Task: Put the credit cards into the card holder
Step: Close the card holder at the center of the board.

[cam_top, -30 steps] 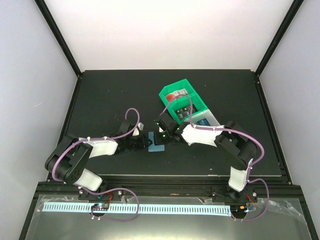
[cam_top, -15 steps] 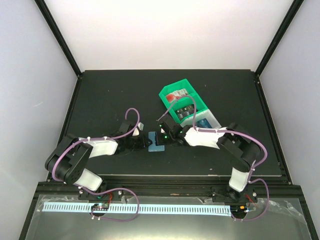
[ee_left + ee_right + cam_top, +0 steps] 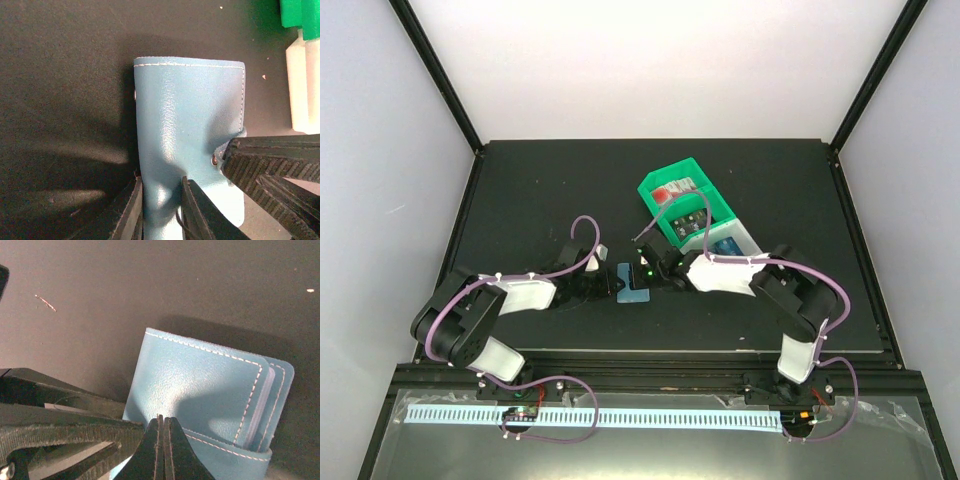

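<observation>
The teal card holder (image 3: 634,285) lies closed on the black table between my two grippers. In the left wrist view my left gripper (image 3: 160,187) is shut on the near edge of the card holder (image 3: 190,105). My right gripper (image 3: 647,272) comes in from the right. In the right wrist view it (image 3: 162,419) is shut at the end of the closing tab, over the card holder's cover (image 3: 200,385); its fingers (image 3: 270,167) also show in the left wrist view. Red-and-white credit cards (image 3: 677,189) and dark cards (image 3: 688,222) sit in the green bin, and a blue card (image 3: 725,243) in the white bin.
The green bin (image 3: 656,181) and the white bin (image 3: 750,240) stand just behind and right of the card holder; their corners show in the left wrist view (image 3: 300,85). The right arm reaches over the white bin. Black frame posts rise at the table's far corners.
My right gripper has moved a little at the card holder. The left gripper and the card holder have stayed in place.
</observation>
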Available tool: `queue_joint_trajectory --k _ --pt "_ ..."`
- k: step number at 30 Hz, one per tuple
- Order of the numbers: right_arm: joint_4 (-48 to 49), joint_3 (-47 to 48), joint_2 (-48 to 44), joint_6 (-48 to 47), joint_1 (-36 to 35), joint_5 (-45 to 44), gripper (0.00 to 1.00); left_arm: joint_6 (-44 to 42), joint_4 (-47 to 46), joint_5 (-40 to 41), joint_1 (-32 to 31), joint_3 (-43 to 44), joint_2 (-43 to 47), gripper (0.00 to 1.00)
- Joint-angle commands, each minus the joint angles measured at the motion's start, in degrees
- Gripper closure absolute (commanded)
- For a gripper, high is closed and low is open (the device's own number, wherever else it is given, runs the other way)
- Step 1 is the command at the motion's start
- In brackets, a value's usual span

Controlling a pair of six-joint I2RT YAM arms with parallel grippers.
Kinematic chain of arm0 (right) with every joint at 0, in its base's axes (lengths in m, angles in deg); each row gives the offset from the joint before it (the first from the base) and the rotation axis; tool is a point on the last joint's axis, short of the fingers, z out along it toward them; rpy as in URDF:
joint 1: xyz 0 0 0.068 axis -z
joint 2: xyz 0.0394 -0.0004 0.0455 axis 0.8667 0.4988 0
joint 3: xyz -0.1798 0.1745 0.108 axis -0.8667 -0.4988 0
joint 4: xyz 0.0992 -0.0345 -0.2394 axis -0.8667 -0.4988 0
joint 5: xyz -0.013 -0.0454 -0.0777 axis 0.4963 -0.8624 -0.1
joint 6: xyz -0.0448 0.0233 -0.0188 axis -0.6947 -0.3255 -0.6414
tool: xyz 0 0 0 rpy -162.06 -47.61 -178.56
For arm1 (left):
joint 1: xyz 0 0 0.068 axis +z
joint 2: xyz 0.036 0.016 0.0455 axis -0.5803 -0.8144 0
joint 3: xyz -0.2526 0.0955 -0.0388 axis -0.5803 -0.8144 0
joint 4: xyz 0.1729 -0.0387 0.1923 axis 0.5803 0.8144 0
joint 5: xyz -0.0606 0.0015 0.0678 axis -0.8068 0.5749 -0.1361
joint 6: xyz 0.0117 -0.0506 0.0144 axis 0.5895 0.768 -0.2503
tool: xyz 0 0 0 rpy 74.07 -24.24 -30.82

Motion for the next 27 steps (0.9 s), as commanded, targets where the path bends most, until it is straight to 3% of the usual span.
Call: queue_joint_trajectory --k 1,27 --pt "1.39 0.99 1.78 -0.08 -0.32 0.10 0.99 -1.09 7.44 3.16 -0.33 -1.51 -3.46 0.77" --pt "11.36 -11.55 0.12 2.90 0.00 0.72 0.99 -0.75 8.06 3.95 -0.29 -1.08 -3.89 0.77"
